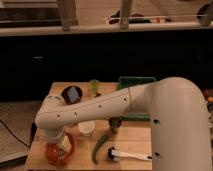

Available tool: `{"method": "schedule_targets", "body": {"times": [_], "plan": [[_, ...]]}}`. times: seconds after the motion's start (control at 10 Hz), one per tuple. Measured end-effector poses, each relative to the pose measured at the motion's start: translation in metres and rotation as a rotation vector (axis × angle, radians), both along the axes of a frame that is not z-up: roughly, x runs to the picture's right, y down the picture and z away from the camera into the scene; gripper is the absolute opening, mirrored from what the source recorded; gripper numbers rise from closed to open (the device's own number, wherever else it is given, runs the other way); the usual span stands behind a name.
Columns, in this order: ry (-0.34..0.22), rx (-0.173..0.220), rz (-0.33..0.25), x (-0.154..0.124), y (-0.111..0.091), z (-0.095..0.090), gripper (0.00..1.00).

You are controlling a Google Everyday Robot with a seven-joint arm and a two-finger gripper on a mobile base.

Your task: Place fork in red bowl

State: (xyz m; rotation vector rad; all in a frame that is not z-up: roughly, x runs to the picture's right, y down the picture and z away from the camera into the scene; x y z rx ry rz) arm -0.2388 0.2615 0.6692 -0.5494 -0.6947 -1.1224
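The arm reaches down so its hand (61,145) sits low over the red bowl (56,155) at the bench's (135,142) near-left corner, likely to drop the fork there; neither fork nor grip is visible

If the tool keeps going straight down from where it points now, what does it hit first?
Most likely the red bowl: the tool hangs right over it at the table's front left corner, apparently pointing down into it. Depth is unclear, and the fork is not visible.
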Motion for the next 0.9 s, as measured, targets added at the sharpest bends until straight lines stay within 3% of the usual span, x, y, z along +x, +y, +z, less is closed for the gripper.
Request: {"method": "schedule_targets", "body": {"times": [0.5,0.9], "plan": [[-0.040,0.014,0.022,0.0046,-0.0047,-0.0050,0.80],[-0.039,0.015,0.023,0.0052,-0.0051,-0.0047,0.80]]}}
